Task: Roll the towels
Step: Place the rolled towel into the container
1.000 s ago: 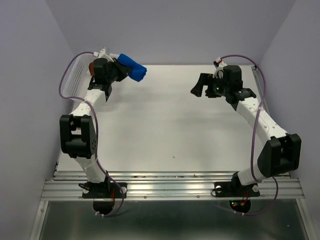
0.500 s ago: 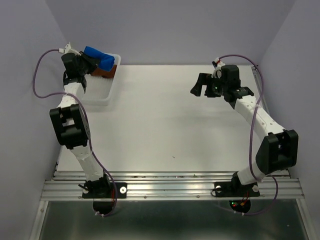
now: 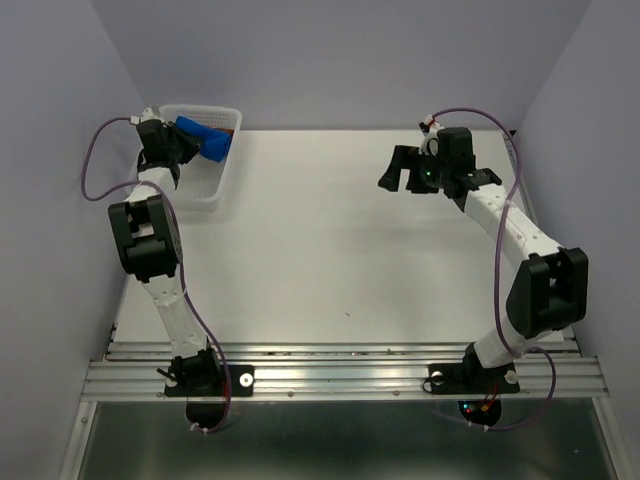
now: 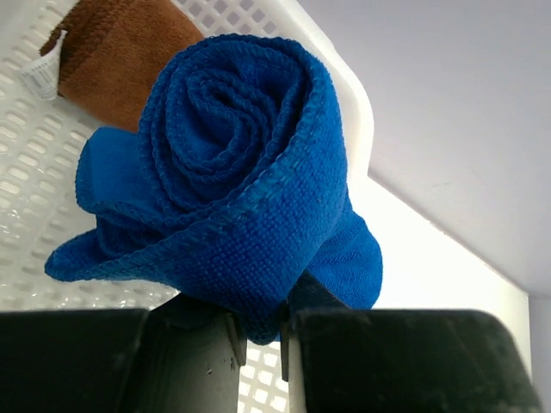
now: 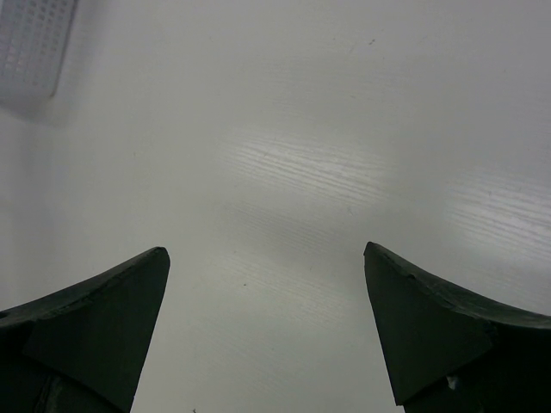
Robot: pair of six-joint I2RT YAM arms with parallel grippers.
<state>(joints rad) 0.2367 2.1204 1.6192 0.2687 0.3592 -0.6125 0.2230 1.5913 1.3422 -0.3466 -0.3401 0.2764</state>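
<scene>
My left gripper (image 3: 180, 148) is shut on a rolled blue towel (image 3: 205, 141) and holds it over the white perforated basket (image 3: 205, 190) at the back left. In the left wrist view the blue towel (image 4: 232, 189) shows its spiral end, pinched between my fingers (image 4: 172, 361). A rolled brown towel (image 4: 116, 56) lies in the basket (image 4: 34, 146) behind it. My right gripper (image 3: 396, 172) is open and empty above the bare table at the back right; its fingers (image 5: 95, 331) spread wide over the white surface.
The white table top (image 3: 340, 250) spreads between the arms. Purple walls close in the left, right and back sides. A metal rail (image 3: 340, 370) runs along the near edge by the arm bases.
My left arm has swung left and back, carrying the blue towel from over the table to over the basket. The right arm has barely moved.
</scene>
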